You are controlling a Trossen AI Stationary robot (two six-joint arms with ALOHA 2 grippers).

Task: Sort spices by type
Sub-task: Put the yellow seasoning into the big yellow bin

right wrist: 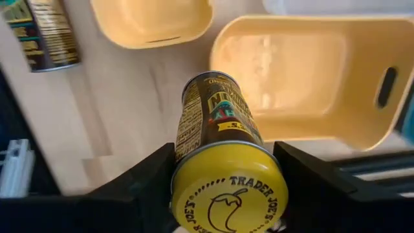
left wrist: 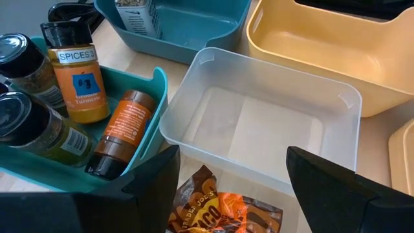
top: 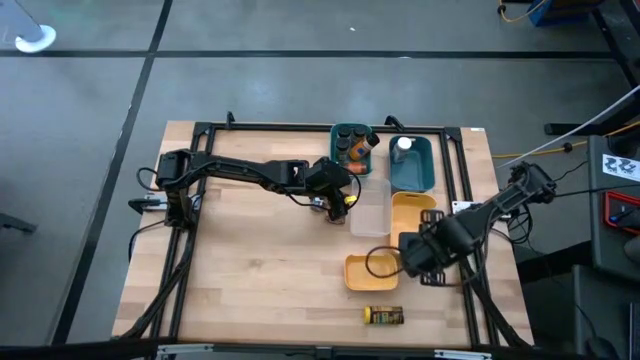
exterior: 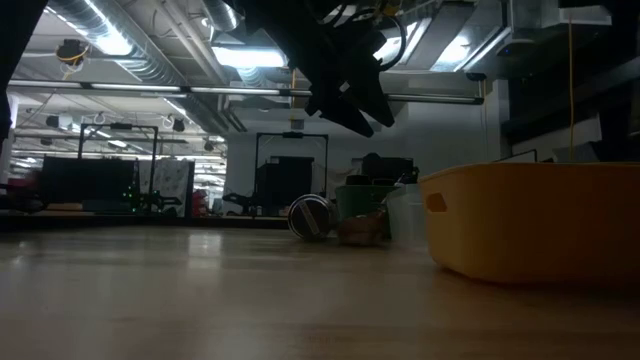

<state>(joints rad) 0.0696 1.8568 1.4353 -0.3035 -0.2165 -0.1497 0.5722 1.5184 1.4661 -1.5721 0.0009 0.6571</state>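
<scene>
The right tool (right wrist: 223, 194) grips a dark jar (right wrist: 213, 123) whose yellow lid (right wrist: 226, 188) reads "TRADER JOE'S", above the table (top: 250, 250) near two yellow bins (top: 368, 271). A second such jar (top: 384, 316) lies on its side nearer the table's front edge. The left tool (left wrist: 233, 188) stands wide over an orange packet (left wrist: 223, 210) beside a clear bin (left wrist: 259, 123). In the teal bin (left wrist: 155, 84) an orange bottle (left wrist: 77, 77) reads "SPICES" and "Turmeric", among other jars (left wrist: 39, 126).
</scene>
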